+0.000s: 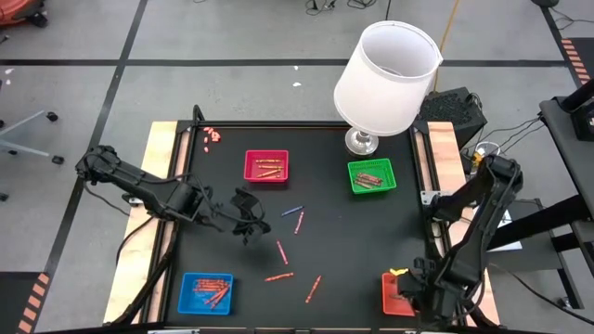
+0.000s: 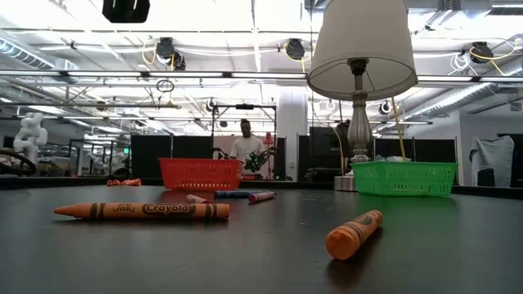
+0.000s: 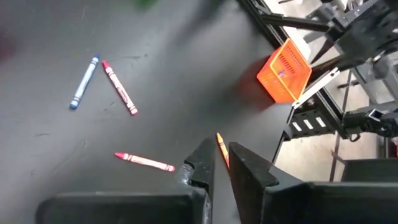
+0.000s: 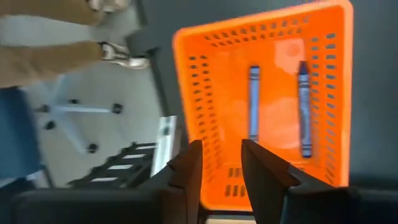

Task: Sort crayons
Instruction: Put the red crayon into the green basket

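Several loose crayons lie flat on the black table: a blue one [image 1: 292,211], a red one [image 1: 299,223], and others [image 1: 281,250], [image 1: 278,276], [image 1: 314,288]. My left gripper [image 1: 252,224] hangs above the table left of them. Its fingers [image 3: 219,163] are a narrow gap apart with nothing held; an orange crayon [image 3: 219,146] shows on the table beyond the gap. My right gripper [image 4: 222,149] stands open over the orange tray [image 4: 205,93] at the near right corner, holding nothing. Two bluish crayons [image 4: 254,102], [image 4: 303,109] lie in that tray.
A red tray [image 1: 266,167], a green tray [image 1: 371,176] and a blue tray [image 1: 206,292] hold crayons. A white-shaded lamp [image 1: 385,79] stands at the far edge beside the green tray. A few pink crayons [image 1: 212,137] lie at the far left. A person [image 2: 248,147] stands in the room behind.
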`<state>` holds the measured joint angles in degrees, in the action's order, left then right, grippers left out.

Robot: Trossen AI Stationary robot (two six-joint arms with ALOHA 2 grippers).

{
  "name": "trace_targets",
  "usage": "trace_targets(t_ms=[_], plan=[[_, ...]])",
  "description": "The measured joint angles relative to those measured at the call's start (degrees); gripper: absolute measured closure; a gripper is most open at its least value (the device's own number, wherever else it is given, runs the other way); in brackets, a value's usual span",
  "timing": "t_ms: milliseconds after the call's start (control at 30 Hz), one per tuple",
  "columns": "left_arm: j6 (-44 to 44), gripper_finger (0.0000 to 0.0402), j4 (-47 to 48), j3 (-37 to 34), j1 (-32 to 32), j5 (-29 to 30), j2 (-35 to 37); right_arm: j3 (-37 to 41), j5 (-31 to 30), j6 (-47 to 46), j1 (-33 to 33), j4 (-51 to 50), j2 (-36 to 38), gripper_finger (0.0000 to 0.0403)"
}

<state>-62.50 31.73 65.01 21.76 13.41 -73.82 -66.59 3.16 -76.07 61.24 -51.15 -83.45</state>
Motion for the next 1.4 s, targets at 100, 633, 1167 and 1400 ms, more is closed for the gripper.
trace_targets(t_ms=[100, 633, 1167, 1400], plan=[[-0.02, 0.0332, 0.52, 0.00, 0.77, 0.00, 0.00, 0.00, -0.06, -0.99, -0.01, 0.46, 2.83, 0.0311], [14.59, 0.0256, -1.80, 0.02, 6.22, -1.00, -6.01, -0.04, -28.72, -7.07, -3.40, 0.35, 16.74, 0.0313], [53.84, 0.0255, -5.73, 0.02, 0.36, -15.49, -21.35, -0.04, -28.48, 0.81, -11.38, 10.76, 17.08, 0.0313], [67.11, 0.0255, -5.44, 0.02, -3.64, -19.36, -26.31, -0.04, -28.28, 0.31, -11.40, 10.89, 17.08, 0.0313]])
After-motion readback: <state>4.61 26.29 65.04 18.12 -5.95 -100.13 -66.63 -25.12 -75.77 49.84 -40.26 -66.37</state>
